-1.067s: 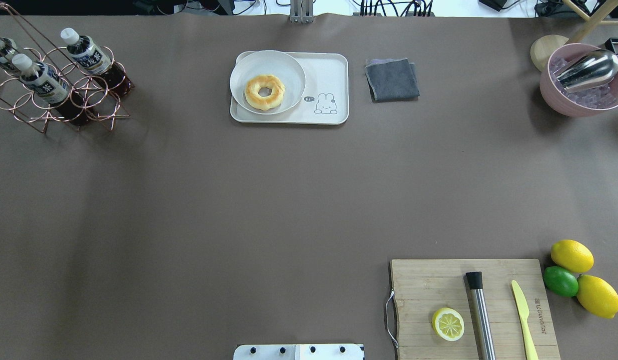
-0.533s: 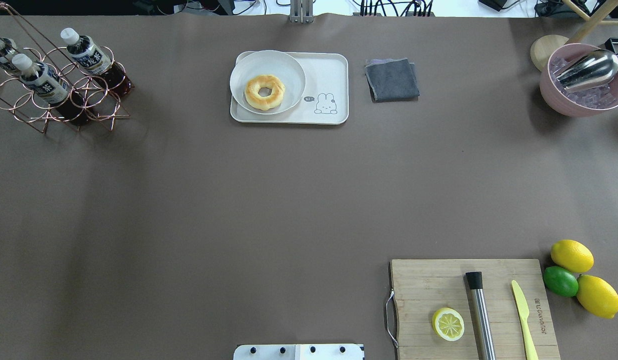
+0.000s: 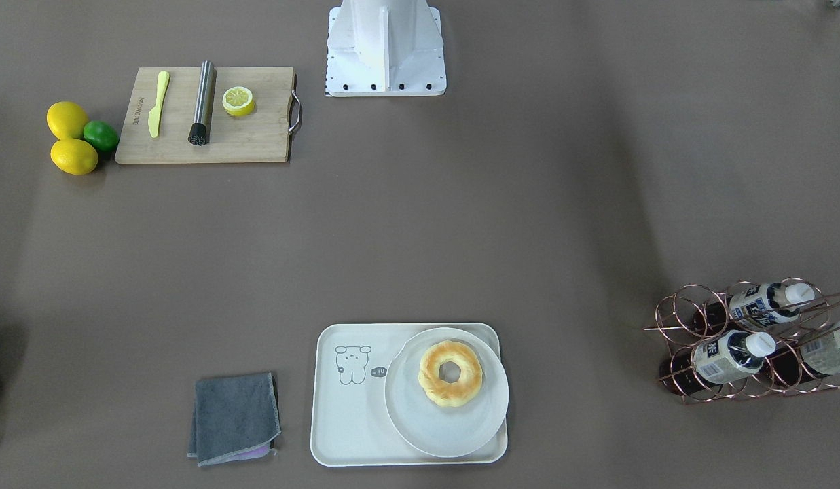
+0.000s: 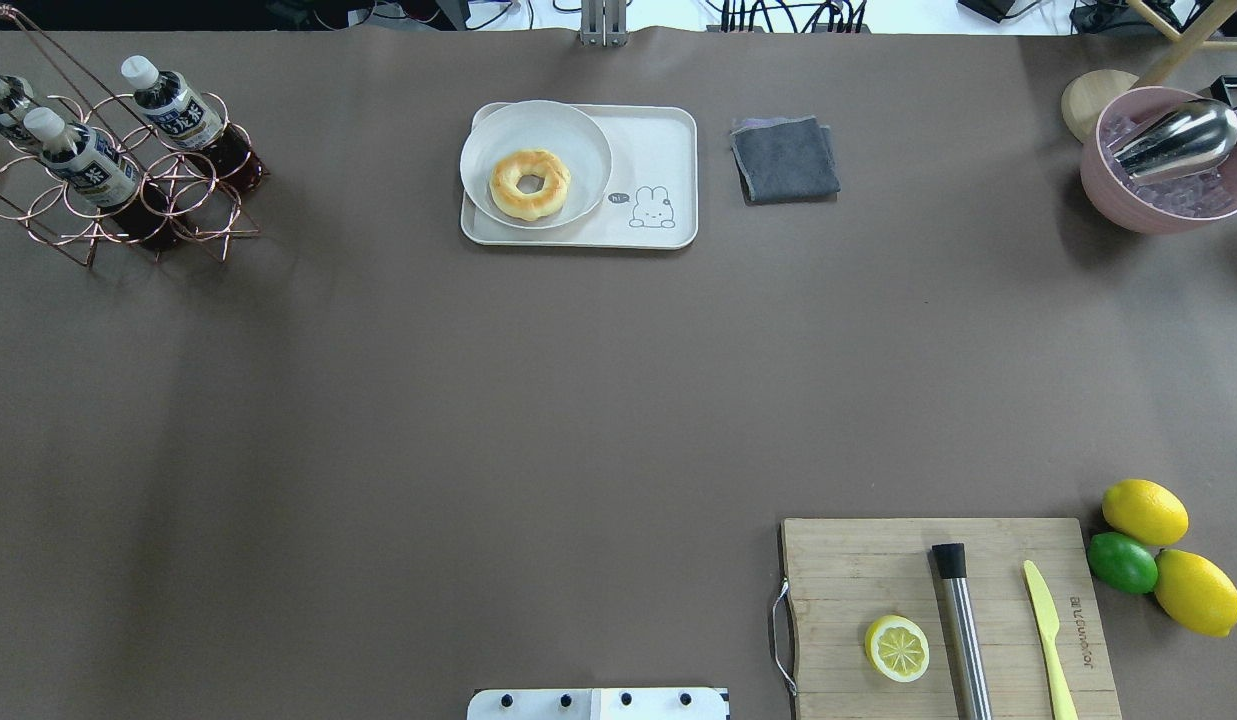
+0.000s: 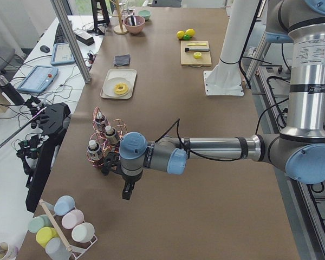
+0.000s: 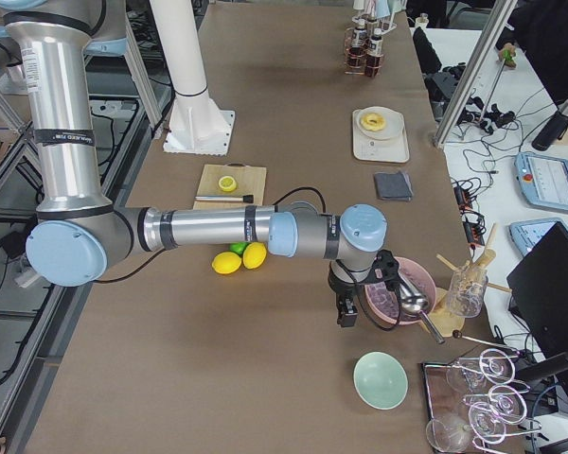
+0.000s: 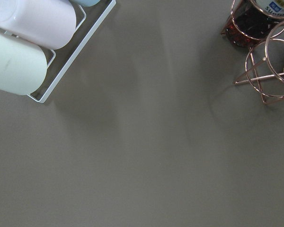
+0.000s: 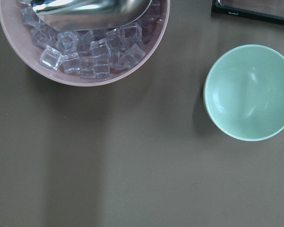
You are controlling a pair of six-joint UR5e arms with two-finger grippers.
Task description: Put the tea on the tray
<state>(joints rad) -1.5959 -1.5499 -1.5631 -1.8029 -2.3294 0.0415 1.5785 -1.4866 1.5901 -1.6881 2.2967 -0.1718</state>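
Two side views alone show the jaws, state untellable; tea (image 4: 175, 110) sits racked.

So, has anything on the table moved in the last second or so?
Nothing visibly changed in the overhead view. The three tea bottles lie in the copper rack as before, and the tray holds only the plate with the doughnut.
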